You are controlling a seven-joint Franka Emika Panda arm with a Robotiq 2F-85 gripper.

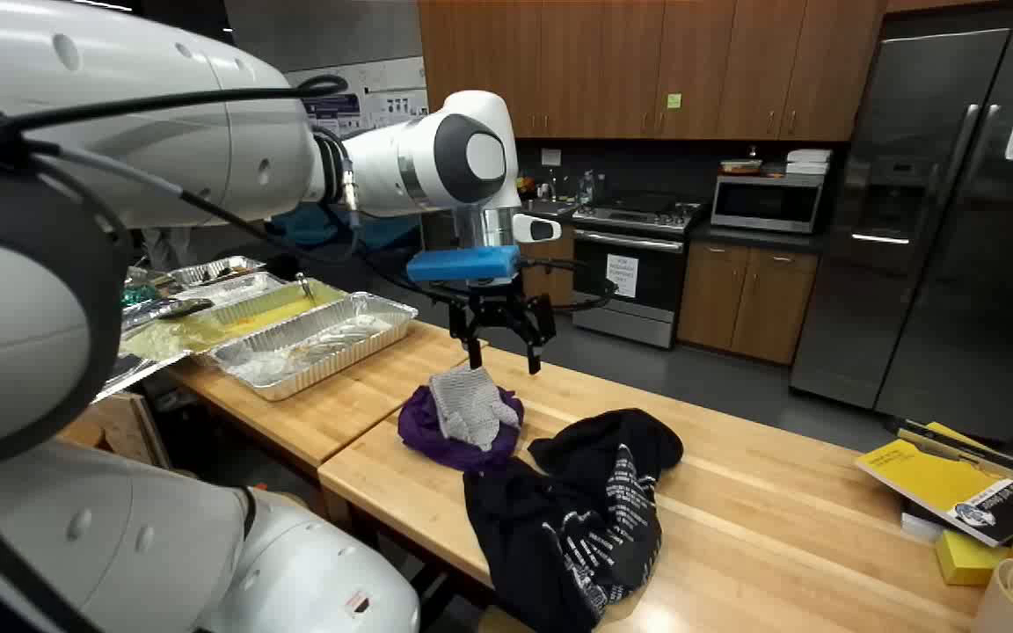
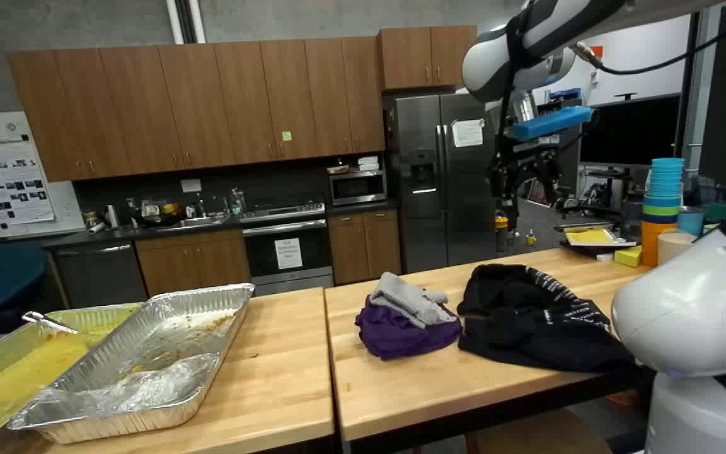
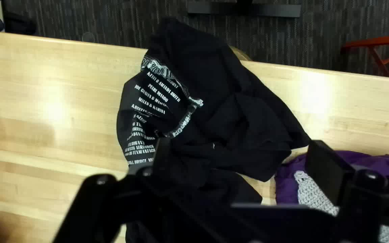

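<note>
My gripper [image 1: 505,362] hangs above the table with its jaws wide apart and nothing between them. A black garment with white lettering [image 1: 594,519] lies crumpled below; in the wrist view the garment [image 3: 221,114] fills most of the space between the fingers. Beside it is a bunched purple cloth [image 2: 394,334], with a grey knitted piece [image 2: 410,299] resting on top. Seen from the wrist, the right finger [image 3: 328,172] covers part of the purple cloth [image 3: 287,185] and the grey knit [image 3: 312,192]. Both exterior views show the gripper apart from all the cloth.
Foil trays with food remains, the nearest tray [image 2: 136,416] among them, stand on the adjoining table. A narrow seam [image 2: 333,359] divides the two tabletops. At the far end are books [image 1: 937,483], a yellow block [image 1: 968,558] and stacked cups [image 2: 664,189].
</note>
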